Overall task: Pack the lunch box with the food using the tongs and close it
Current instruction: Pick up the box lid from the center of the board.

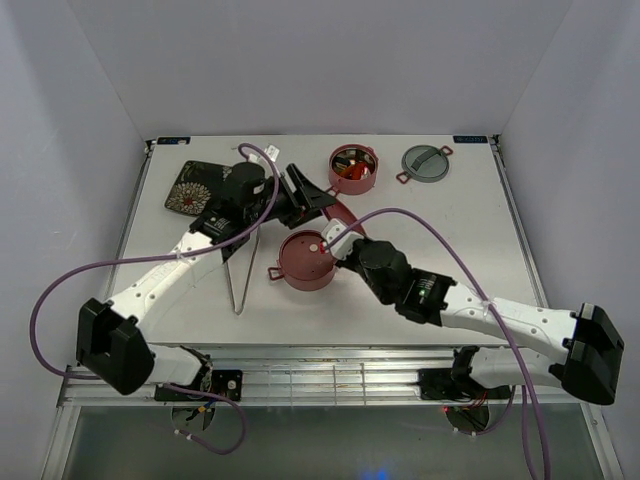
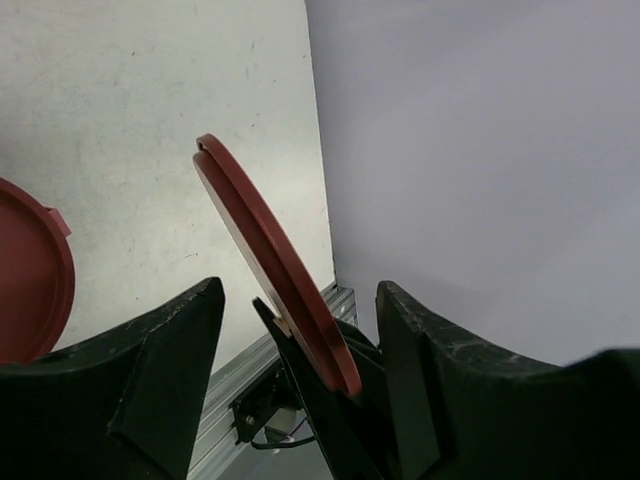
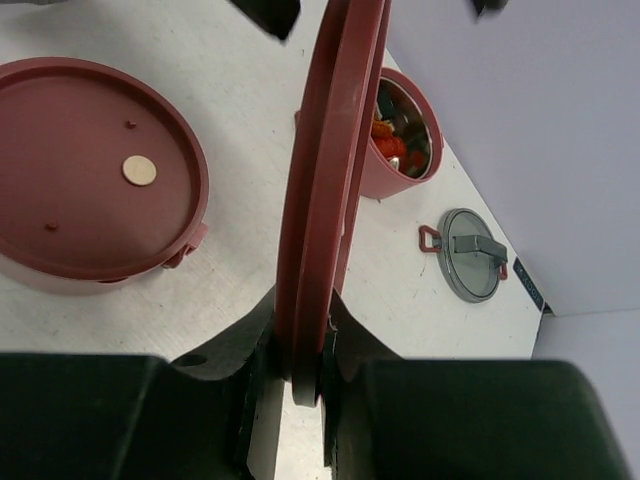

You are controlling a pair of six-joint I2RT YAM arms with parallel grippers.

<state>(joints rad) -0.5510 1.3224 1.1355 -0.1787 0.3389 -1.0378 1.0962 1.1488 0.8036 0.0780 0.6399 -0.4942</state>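
My right gripper [image 3: 308, 340] is shut on the rim of a flat red disc lid [image 3: 325, 170], held on edge above the table. My left gripper [image 2: 300, 290] stands open with a finger on either side of that lid's [image 2: 265, 255] far end, apart from it. In the top view both grippers meet at the lid [image 1: 343, 212], the left [image 1: 318, 200] from the left and the right [image 1: 338, 238] from below. One lunch box bowl [image 1: 307, 262] sits covered by a red lid. The other bowl [image 1: 352, 168] is open, with orange and red food [image 3: 392, 140] inside. The tongs [image 1: 240, 270] lie on the table.
The grey metal top lid [image 1: 427, 162] lies at the back right beside the open bowl. A dark patterned square plate [image 1: 195, 187] sits at the back left, behind the left arm. A purple cable arcs over the right arm.
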